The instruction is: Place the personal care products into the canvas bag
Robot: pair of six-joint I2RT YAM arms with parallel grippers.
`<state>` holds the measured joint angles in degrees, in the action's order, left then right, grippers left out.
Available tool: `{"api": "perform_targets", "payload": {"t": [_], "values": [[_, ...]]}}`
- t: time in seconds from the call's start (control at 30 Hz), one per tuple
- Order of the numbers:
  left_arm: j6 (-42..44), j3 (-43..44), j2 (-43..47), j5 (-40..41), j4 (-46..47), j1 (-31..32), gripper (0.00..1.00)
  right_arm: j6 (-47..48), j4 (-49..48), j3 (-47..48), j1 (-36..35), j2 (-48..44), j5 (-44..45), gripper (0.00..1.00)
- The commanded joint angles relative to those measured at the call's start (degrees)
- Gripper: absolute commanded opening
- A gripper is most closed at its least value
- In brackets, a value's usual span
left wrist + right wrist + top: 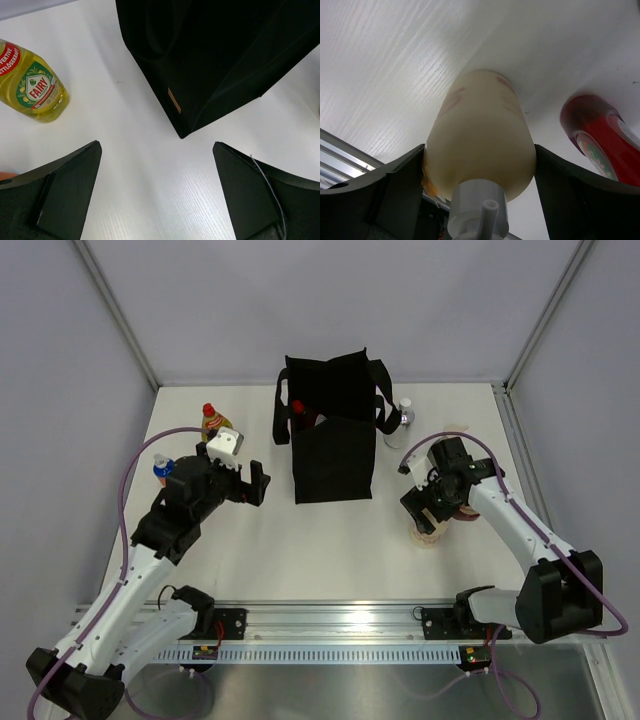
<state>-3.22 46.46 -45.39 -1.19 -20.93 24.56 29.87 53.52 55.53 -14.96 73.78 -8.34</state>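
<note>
While my left gripper [156, 152] hangs spread, my right gripper [480, 152] is closing around the cream pump bottle [479, 120]. It stands upright.

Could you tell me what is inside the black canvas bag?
A red item, probably a bottle, shows inside the canvas bag at the left edge of its opening. The rest of the interior is hidden by its walls.

Six bottles [212, 424] [163, 466] [298, 410] [404, 416] [480, 140] [600, 135], one bag [335, 455].
</note>
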Motion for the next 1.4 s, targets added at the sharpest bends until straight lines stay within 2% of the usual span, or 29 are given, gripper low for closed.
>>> {"api": "perform_targets", "payload": {"t": [0.0,0.1,0.13,0.2,0.23,0.3,0.33,0.37,0.73,0.93,1.1,1.13,1.2,1.23,1.37], "values": [[0.9,0.0,0.1,0.9,2.4,0.0,0.99,0.0,-0.2,-1.6,-1.0,-0.4,1.4,0.84],[1.0,-0.1,-0.1,0.9,2.4,0.0,0.99,0.0,0.0,-1.2,-1.1,-0.2,0.3,0.65],[1.0,-0.1,0.0,0.9,2.4,0.0,0.99,0.0,0.3,-1.1,-1.2,-0.2,-0.4,0.50],[1.1,-0.1,-0.1,0.9,2.4,0.0,0.99,0.5,0.9,-0.9,-1.2,-0.7,-2.5,0.34],[1.1,-0.2,-0.1,0.9,2.5,0.0,0.99,0.9,1.1,-0.8,-1.2,-1.2,-3.3,0.22],[1.1,-0.1,-0.1,0.9,2.6,0.0,0.99,1.3,1.9,-0.2,-1.2,-2.8,-4.9,0.11],[1.1,-0.2,-0.1,0.9,2.6,0.0,0.99,1.6,2.3,0.2,-1.2,-3.4,-5.5,0.03],[1.1,-0.2,-0.2,0.9,2.6,0.0,0.99,1.8,3.2,1.2,-1.2,-4.1,-6.4,0.00],[0.9,-0.7,0.2,2.2,3.2,0.0,0.99,1.7,6.0,8.7,-1.2,-8.7,-13.9,0.00],[1.1,-1.4,2.1,1.5,5.0,0.0,0.99,0.7,10.3,22.6,-1.9,-5.3,-22.6,0.00],[0.4,-1.0,3.0,-0.4,4.0,0.0,0.99,-1.2,12.5,41.2,-5.7,2.4,-27.9,0.00],[0.3,-1.0,3.4,-0.6,3.7,0.0,0.99,-2.2,12.9,48.0,-6.1,3.8,-28.9,0.00],[0.0,-1.1,3.7,-0.6,3.1,0.0,0.99,-3.5,12.7,55.3,-7.2,8.6,-29.5,0.00],[-0.2,-1.2,4.0,-0.5,2.9,0.0,0.99,-5.0,11.8,62.6,-7.4,10.5,-29.5,0.00],[-1.6,-1.1,4.4,0.3,1.9,0.0,0.99,-9.9,8.3,80.8,-7.9,23.5,-28.5,0.00]]}}
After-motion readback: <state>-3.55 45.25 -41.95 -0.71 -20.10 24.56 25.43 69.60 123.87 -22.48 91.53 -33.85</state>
